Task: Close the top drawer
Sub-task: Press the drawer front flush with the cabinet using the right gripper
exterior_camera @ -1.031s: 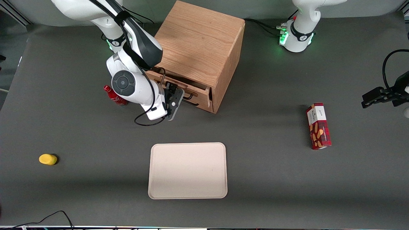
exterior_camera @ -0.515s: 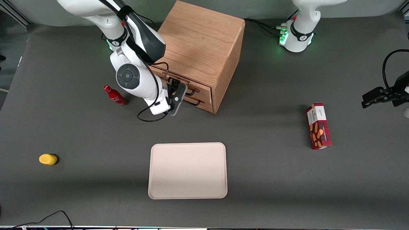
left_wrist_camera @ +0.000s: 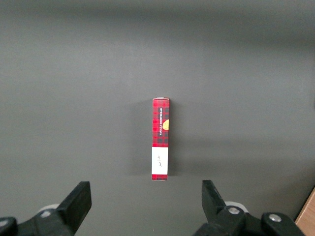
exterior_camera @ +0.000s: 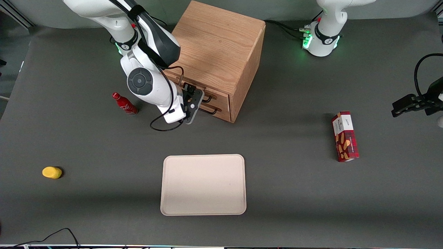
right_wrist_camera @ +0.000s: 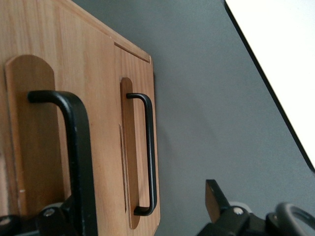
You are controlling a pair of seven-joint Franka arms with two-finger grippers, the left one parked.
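Observation:
The top drawer (exterior_camera: 215, 95) of the light-oak cabinet (exterior_camera: 216, 45) sits with its front flush in the cabinet face. Its thin black bar handle (exterior_camera: 207, 99) shows large and close in the right wrist view (right_wrist_camera: 76, 147). The lower drawer's handle (right_wrist_camera: 147, 152) is just below it (exterior_camera: 213, 110). My right gripper (exterior_camera: 192, 101) is directly in front of the top drawer front, open. One finger is beside the top handle and the other finger (right_wrist_camera: 216, 201) stands over bare table, so the gripper (right_wrist_camera: 142, 216) has nothing between its fingers.
A red bottle (exterior_camera: 124, 103) lies on the table beside the working arm. A beige tray (exterior_camera: 203, 184) sits nearer the front camera. A yellow object (exterior_camera: 52, 172) lies toward the working arm's end. A red plaid box (exterior_camera: 344, 136) lies toward the parked arm's end.
The top drawer was pulled out a second ago and has slid into the cabinet. My gripper moved with it toward the cabinet face.

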